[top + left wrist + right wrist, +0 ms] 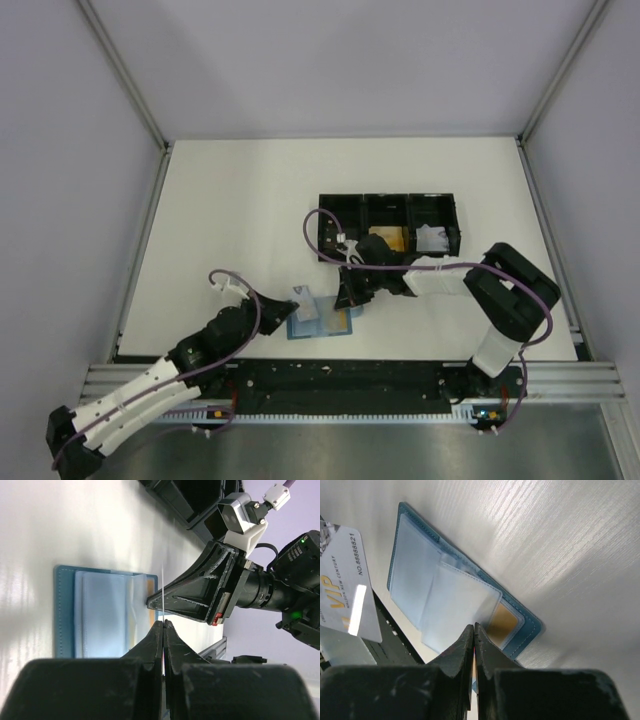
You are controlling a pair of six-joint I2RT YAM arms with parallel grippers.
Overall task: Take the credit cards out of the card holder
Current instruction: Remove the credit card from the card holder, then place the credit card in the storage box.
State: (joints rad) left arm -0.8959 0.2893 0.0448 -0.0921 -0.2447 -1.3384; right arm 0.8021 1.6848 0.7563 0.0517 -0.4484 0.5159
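The teal card holder (318,327) lies open on the table near the front edge, its light blue sleeves up; it also shows in the left wrist view (100,615) and the right wrist view (415,565). An orange-gold credit card (502,625) sits in a slot of it. My left gripper (298,303) is shut on a white VIP card (345,585), seen edge-on in its own view (163,590), held over the left part of the holder. My right gripper (473,626) is shut on the edge of a clear sleeve of the holder. No black card shows.
A long black three-compartment tray (388,205) stands behind the holder, with an orange-gold item (388,239) in its middle compartment and a white wad (432,238) in its right one. The table's front rail (340,375) runs just below the holder.
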